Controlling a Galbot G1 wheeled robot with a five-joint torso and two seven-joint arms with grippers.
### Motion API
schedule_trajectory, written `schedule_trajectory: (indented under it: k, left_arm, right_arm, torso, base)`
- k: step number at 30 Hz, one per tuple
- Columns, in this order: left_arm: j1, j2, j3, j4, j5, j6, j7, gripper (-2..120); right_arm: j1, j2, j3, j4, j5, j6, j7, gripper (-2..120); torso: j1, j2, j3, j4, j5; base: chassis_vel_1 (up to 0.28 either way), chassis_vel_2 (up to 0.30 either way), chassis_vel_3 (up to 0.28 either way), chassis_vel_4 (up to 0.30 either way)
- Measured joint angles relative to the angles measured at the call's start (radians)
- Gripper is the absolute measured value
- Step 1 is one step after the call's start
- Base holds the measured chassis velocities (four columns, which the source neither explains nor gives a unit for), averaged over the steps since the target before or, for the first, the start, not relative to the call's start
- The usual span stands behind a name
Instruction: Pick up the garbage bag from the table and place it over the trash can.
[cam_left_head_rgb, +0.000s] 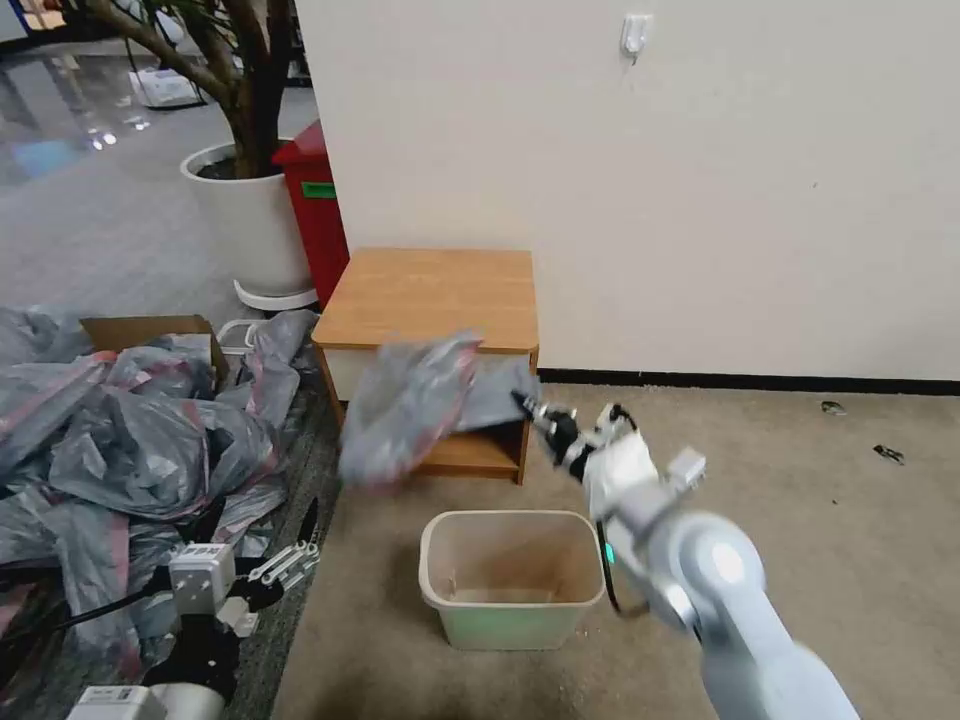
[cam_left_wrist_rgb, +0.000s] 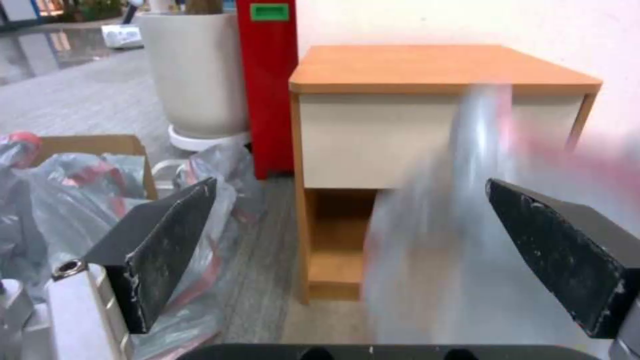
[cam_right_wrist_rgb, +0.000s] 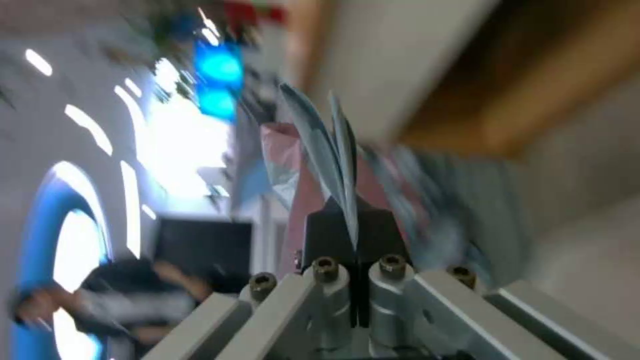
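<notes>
The right gripper (cam_left_head_rgb: 528, 408) is clamped on 1 edge of the garbage bag (cam_left_head_rgb: 410, 405), which swings in front of the table (cam_left_head_rgb: 430, 290), above the trash can (cam_left_head_rgb: 510, 575). Draping remains. The left gripper (cam_left_head_rgb: 290, 565) waits low, jaws apart.

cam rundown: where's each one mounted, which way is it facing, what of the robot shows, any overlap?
Head view: on the head, looking forward and down at the table and trash can; both arms show, the right gripper holding the garbage bag.
Left wrist view: low on the left arm, facing the table front; open left gripper frames it.
Right wrist view: looks along shut fingers pinching the bag.
Shared: the bag and the table.
</notes>
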Motion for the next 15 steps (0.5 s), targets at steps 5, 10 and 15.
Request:
schedule_trajectory:
  k: [5, 10, 15]
  left_arm:
    - [-0.021, 0.024, 0.001, 0.0, -0.035, 0.025, 0.0, 100]
    - [-0.025, 0.028, 0.001, 0.0, -0.042, 0.03, -0.001, 100]
    - [-0.039, 0.035, 0.002, 0.0, -0.049, 0.031, -0.001, 100]
  right_arm:
    - [-0.098, -0.067, -0.004, -0.024, -0.127, -0.022, -0.037, 0]
    - [-0.123, -0.08, 0.021, -0.031, -0.18, 0.002, -0.047, 0]
    - [-0.169, -0.094, 0.042, -0.034, -0.252, 0.026, -0.064, 0]
  torso:
    - [0.0, 0.0, 0.0, -0.0001, -0.0001]
    - [0.0, 0.0, 0.0, 0.0002, 0.0]
    - [0.0, 0.0, 0.0, 0.0001, 0.0]
  base:
    - [0.0, 0.0, 0.0, 0.0]
    - [0.0, 0.0, 0.0, 0.0]
    - [0.0, 0.0, 0.0, 0.0]
